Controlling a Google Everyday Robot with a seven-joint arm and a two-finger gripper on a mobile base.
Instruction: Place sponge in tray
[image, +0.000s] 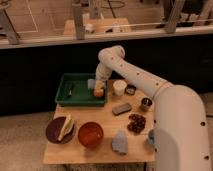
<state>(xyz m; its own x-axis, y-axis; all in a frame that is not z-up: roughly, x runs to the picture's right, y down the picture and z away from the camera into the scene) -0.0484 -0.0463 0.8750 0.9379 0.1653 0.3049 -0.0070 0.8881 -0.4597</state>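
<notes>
The green tray (75, 96) stands at the back left of the wooden table (105, 150). My gripper (95, 85) hangs over the tray's right end, with the arm arching down from above. It is shut on a pale blue sponge (91, 83), held well above the tray floor. An orange ball (99, 93) lies in the tray right below the gripper. A small dark item (70, 90) lies in the tray's left part.
A white cup (119, 88), a small dark can (131, 90), a grey block (121, 108), a metal cup (145, 104), a dark snack pile (135, 123), a grey-blue pouch (120, 142), a red bowl (91, 134) and a plate holding a yellow item (60, 130).
</notes>
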